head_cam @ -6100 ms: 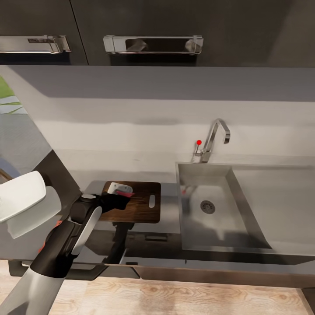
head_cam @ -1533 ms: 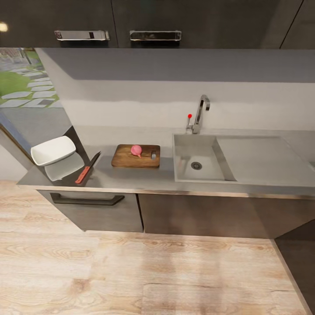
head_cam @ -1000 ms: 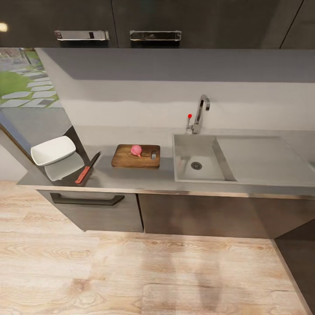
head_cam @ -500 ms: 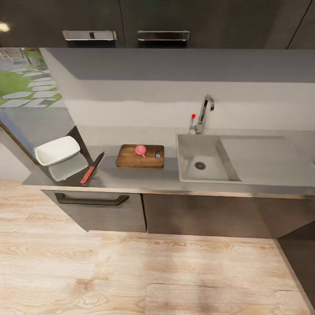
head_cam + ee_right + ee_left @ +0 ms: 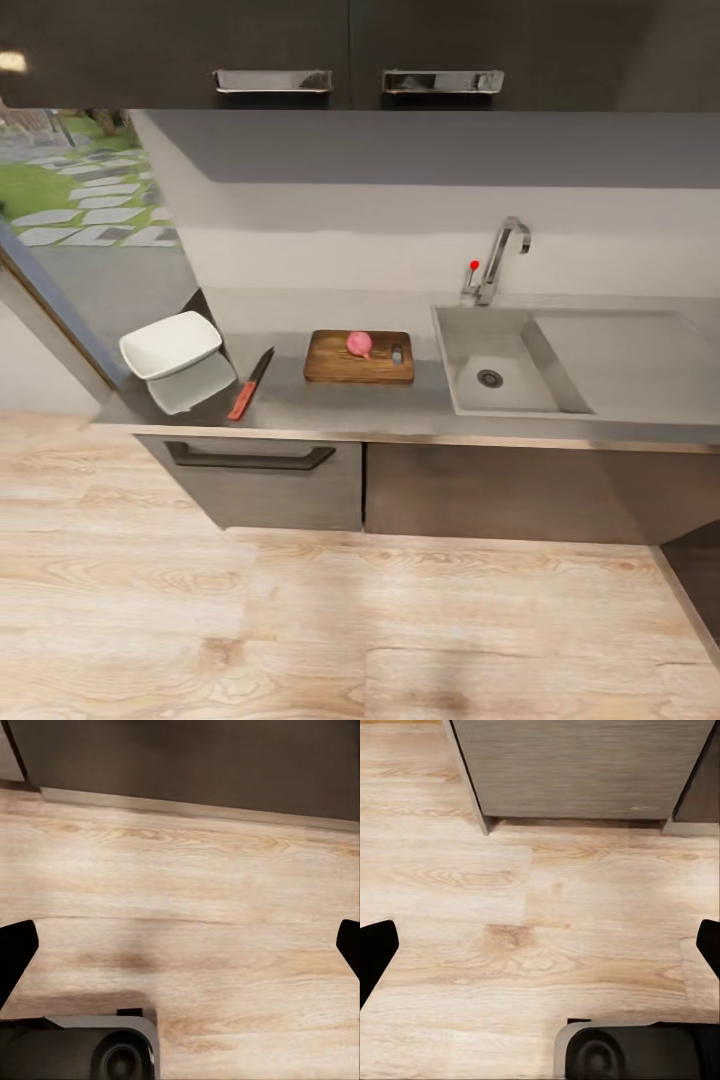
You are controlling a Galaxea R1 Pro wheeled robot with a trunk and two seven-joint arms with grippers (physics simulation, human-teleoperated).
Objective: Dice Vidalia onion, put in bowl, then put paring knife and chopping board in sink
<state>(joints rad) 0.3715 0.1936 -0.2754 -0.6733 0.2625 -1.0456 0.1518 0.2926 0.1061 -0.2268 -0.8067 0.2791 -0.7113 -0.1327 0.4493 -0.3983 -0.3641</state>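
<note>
A pink Vidalia onion (image 5: 359, 343) rests on the brown chopping board (image 5: 335, 367), which lies on the grey countertop (image 5: 400, 408) just left of the sink (image 5: 520, 345). The paring knife (image 5: 249, 385), red-brown handle toward the counter's front, lies left of the board. Beyond it at the counter's left end stands the white bowl (image 5: 171, 344). My left gripper (image 5: 540, 952) hangs open over the wooden floor, black fingertips (image 5: 373, 954) at the frame's edges. In the same way, my right gripper (image 5: 180, 949) is open above the floor, holding nothing.
The tap (image 5: 502, 255) with a red-tipped lever rises behind the sink, and the drainboard (image 5: 640, 360) stretches right. Dark cabinet fronts (image 5: 270, 488) with a bar handle sit under the counter; upper cabinets (image 5: 350, 50) hang above. Light wood floor (image 5: 350, 620) lies between me and the counter.
The whole head view has shifted: counter, board and sink now appear farther right than half a second ago, so the camera moved. Six seconds ago my left arm reached over the board at close range.
</note>
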